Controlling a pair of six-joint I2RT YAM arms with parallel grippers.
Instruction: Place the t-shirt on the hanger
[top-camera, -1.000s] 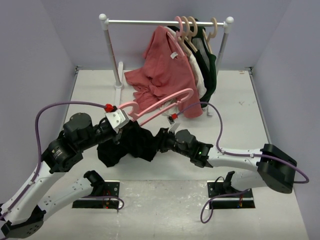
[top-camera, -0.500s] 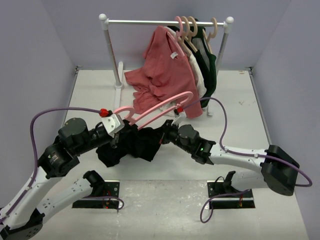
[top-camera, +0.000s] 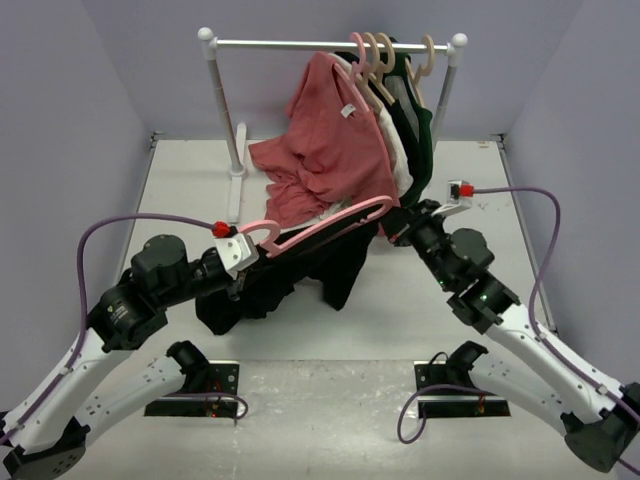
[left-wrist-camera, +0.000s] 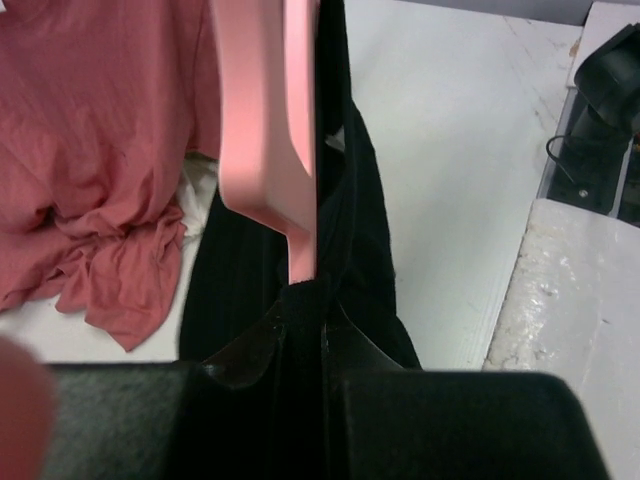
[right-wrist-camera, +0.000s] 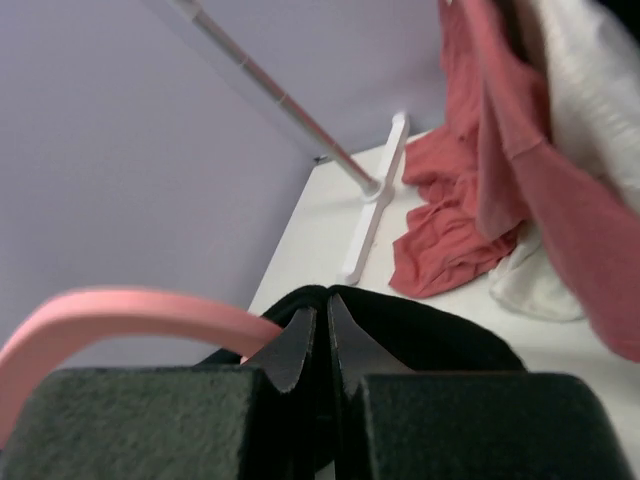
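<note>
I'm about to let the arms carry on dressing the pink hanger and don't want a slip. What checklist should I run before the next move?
1. Hold of the left gripper on the hanger: ok, shut near the hook.
2. Hold of the right gripper on the t-shirt: ok, pinching black cloth.
3. T-shirt seated on both hanger shoulders: not ok, much of it hangs bunched below.
4. Hanger clear of the salmon-red shirt: cannot tell; they overlap in the top view.
5. T-shirt's low end off the table: cannot tell.
</note>
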